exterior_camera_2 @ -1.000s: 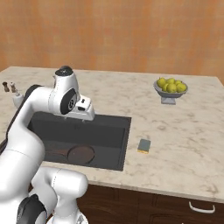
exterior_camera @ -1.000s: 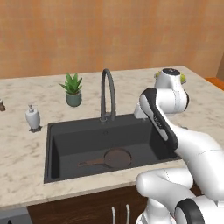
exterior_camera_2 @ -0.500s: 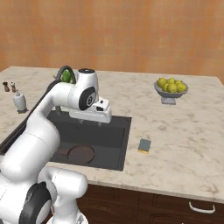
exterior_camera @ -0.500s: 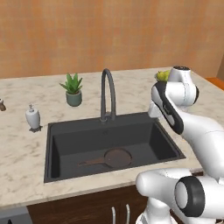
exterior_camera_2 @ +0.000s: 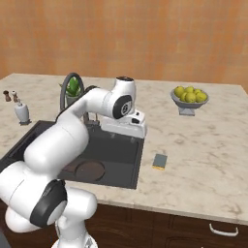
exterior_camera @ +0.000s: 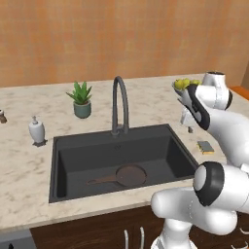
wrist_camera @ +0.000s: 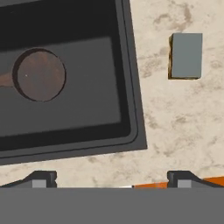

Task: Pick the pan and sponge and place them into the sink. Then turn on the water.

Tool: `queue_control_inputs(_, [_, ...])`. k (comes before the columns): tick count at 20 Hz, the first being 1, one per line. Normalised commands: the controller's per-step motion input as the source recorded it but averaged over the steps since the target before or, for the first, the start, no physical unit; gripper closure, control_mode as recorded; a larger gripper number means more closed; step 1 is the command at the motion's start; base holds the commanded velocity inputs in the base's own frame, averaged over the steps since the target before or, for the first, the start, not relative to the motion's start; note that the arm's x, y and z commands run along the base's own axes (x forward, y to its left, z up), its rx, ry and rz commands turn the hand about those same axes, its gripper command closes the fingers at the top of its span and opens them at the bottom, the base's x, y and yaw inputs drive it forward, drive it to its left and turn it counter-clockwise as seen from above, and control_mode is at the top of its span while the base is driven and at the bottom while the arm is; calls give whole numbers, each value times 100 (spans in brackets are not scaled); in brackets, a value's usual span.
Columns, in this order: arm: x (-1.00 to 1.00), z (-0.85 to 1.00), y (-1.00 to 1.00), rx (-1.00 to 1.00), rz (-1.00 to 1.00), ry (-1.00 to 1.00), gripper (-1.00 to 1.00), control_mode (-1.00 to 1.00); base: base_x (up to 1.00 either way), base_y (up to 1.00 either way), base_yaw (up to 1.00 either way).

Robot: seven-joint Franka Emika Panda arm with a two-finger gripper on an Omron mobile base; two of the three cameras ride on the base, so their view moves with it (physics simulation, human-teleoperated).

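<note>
1. Left base view: the pan (exterior_camera: 127, 175) lies flat on the floor of the sink (exterior_camera: 68, 144), handle pointing left. The sponge (exterior_camera: 205, 147) rests on the worktop (exterior_camera: 24, 165), just right of the sink rim. The faucet (exterior_camera: 120, 104) stands behind the basin. A potted plant (exterior_camera: 81, 99) and a soap dispenser (exterior_camera: 36, 131) stand on the worktop at left.
2. Right base view: the arm reaches over the sink's right rim. The sponge (exterior_camera_2: 160, 161) lies right of the sink (exterior_camera_2: 137, 160). A fruit bowl (exterior_camera_2: 189, 98) stands well apart, behind.
3. Hand view: the end effector (wrist_camera: 112, 177) is released, fingertips (wrist_camera: 42, 178) spread wide, grasping nothing, above the worktop (wrist_camera: 175, 122). The sponge (wrist_camera: 186, 56) lies grey face up; the pan (wrist_camera: 39, 75) sits in the sink (wrist_camera: 131, 87).
</note>
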Motion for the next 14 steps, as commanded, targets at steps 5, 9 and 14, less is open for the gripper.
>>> queue_control_inputs(5, [6, -22, -47, 3, -3, 0, -100, -100, 0, 0, 0])
queue_control_inputs(9, [21, -35, -57, 0, -1, 0, -100, -100, 0, 0, 0])
queue_control_inputs(14, [24, -49, -50, 0, -1, 0, -100, -100, 0, 0, 0])
